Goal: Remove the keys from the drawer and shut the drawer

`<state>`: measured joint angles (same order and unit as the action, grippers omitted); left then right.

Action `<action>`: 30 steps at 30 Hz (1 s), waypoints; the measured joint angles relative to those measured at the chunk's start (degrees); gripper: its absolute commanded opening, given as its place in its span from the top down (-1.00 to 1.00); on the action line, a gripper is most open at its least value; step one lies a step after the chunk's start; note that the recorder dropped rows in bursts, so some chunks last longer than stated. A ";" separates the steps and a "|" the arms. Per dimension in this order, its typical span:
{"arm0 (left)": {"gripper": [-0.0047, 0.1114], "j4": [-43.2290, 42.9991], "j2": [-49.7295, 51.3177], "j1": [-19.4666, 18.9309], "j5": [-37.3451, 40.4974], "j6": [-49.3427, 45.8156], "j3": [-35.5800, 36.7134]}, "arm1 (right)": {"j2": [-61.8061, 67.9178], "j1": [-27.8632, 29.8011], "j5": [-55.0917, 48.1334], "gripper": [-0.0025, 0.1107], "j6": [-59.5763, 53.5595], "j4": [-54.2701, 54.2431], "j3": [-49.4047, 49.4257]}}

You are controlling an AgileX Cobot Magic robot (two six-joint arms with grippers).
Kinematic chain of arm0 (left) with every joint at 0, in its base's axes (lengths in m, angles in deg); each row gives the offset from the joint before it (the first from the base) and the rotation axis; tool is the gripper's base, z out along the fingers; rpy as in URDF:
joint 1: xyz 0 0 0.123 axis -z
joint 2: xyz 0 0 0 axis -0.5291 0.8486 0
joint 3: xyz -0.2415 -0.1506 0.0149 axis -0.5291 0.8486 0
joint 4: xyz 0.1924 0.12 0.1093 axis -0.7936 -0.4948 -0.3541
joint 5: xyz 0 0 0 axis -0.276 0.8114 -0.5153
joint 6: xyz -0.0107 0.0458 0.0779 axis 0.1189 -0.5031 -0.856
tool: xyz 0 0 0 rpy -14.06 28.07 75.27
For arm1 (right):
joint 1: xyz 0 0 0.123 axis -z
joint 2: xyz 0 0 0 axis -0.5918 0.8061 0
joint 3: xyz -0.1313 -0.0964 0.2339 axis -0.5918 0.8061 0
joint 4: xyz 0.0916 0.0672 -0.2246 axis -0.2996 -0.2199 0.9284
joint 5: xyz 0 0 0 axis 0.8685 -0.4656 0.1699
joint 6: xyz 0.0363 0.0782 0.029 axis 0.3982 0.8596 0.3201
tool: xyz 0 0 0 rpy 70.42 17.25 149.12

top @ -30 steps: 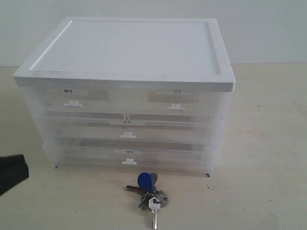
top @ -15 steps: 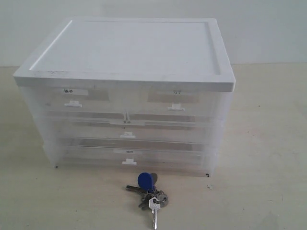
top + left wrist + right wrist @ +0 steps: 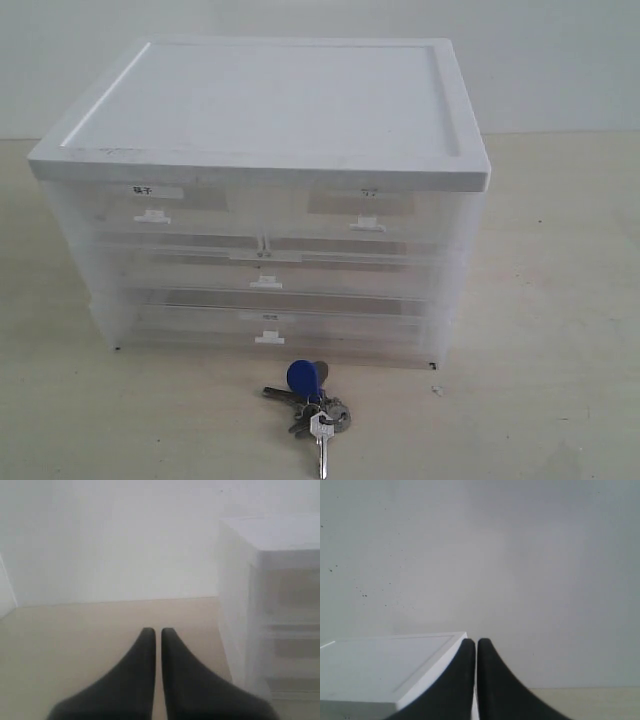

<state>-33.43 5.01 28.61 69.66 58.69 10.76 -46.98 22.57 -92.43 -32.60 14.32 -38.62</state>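
Note:
The keys [image 3: 311, 402] lie on the table in front of the drawer cabinet, blue fob toward the cabinet. The drawer [image 3: 152, 203], top left with the bold black label, sits pushed in flush with the cabinet front. Neither gripper shows in the exterior view. My left gripper [image 3: 158, 631] is shut with nothing between its fingers, hovering over the table beside the cabinet's side wall [image 3: 235, 625]. Equally shut and empty, my right gripper [image 3: 473, 642] sits high near a corner of the cabinet's white top [image 3: 385, 667].
The translucent cabinet [image 3: 265, 190] has a second half-width drawer [image 3: 367, 207] at top right and two full-width drawers [image 3: 265, 270] below, all shut. A pale wall stands behind the beige table [image 3: 550, 330].
A dark arm part at the left edge of the exterior view one second ago has withdrawn out of view. The keys and the cabinet have not moved.

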 measured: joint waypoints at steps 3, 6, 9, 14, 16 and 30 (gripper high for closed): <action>0.84 0.00 0.00 -1.52 3.07 0.00 0.00 | 0.00 0.00 0.00 0.96 0.00 0.00 0.00; 0.84 0.00 0.00 -1.52 5.69 0.00 0.00 | 0.00 0.00 0.00 0.96 0.00 0.00 0.00; 0.84 0.00 0.00 -1.60 8.52 -0.23 0.00 | 0.00 0.00 0.00 0.96 0.00 0.00 0.00; 0.84 0.00 0.00 -1.60 9.15 -0.23 0.00 | 0.00 0.00 -0.21 0.96 0.00 0.00 0.00; 0.84 0.00 0.00 -1.60 9.15 -0.23 0.00 | 0.00 0.00 -0.21 0.96 0.00 0.00 0.00; 0.84 0.00 0.00 -1.60 9.23 -0.23 0.00 | 0.00 0.00 -0.21 0.96 0.00 0.00 0.00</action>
<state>-33.43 5.01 27.01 78.89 58.45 10.76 -46.98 22.57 -92.64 -32.60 14.32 -38.62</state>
